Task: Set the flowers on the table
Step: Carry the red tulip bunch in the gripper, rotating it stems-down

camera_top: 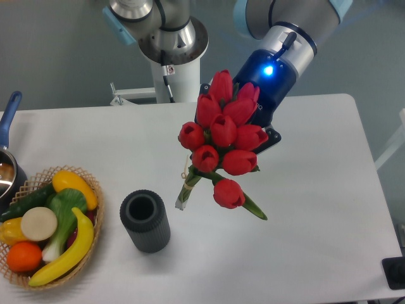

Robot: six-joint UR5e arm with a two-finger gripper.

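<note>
The flowers, a tied bunch of red closed tulips on green stems, hang tilted above the middle of the white table. Their heads point up and to the right. The stem ends point down-left, well above the tabletop. My gripper comes in from the upper right and sits right behind the tulip heads, which hide most of its fingers. It is shut on the bunch and carries it. A blue light glows on the wrist.
A dark grey cylindrical vase stands upright just left of the stem ends. A wicker basket with toy fruit and vegetables sits at the front left. A pot with a blue handle is at the left edge. The robot base stands behind the table.
</note>
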